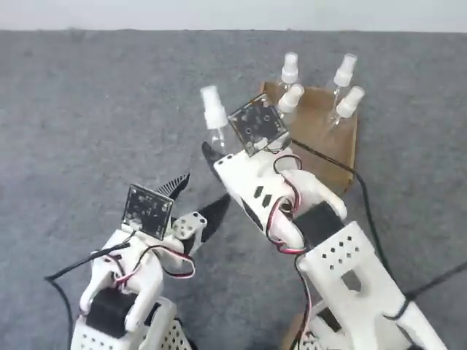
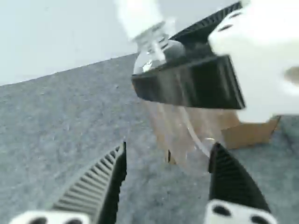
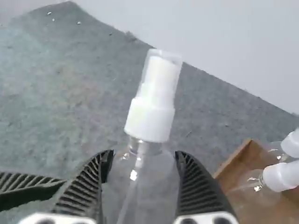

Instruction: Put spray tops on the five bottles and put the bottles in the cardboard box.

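4 capped bottles (image 1: 290, 69) sit in the cardboard box (image 1: 343, 149) upper right; right gripper (image 3: 142, 161) pinches the capped 5th bottle (image 1: 214, 109), unboxed; left gripper (image 2: 169, 148) spread.

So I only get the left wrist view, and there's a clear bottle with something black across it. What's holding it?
Observer: The right arm's fingers, one on each side of the bottle.
Operator: Its top is cut off for me. Is a sprayer on it?
Observer: Yes, a white spray top sits on its neck.
Operator: And the brown box behind it, is anything in there?
Observer: In the cardboard box stand four bottles, each with a spray top.
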Robot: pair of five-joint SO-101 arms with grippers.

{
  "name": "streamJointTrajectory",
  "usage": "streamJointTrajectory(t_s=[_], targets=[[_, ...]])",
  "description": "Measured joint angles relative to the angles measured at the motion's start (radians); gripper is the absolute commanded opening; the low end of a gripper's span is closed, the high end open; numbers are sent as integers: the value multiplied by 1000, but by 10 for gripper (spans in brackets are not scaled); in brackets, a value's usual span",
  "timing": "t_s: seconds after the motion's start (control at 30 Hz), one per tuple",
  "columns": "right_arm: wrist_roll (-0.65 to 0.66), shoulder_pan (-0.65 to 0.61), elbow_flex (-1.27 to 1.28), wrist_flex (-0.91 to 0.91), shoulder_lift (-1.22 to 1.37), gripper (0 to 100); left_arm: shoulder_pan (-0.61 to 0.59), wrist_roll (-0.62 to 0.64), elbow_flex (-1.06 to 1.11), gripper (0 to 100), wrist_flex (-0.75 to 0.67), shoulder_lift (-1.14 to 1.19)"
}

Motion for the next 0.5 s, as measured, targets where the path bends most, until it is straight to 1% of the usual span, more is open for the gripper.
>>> streamJointTrajectory(t_s=[0.13, 0.23, 0.5], targets=[[0, -12, -74, 109, -5, 6, 0, 0, 21, 284, -3, -2], [3, -6, -95, 172, -43, 6, 3, 0, 37, 284, -31, -2], [3, -6, -97, 264, -146, 6, 3, 0, 37, 284, -38, -3]])
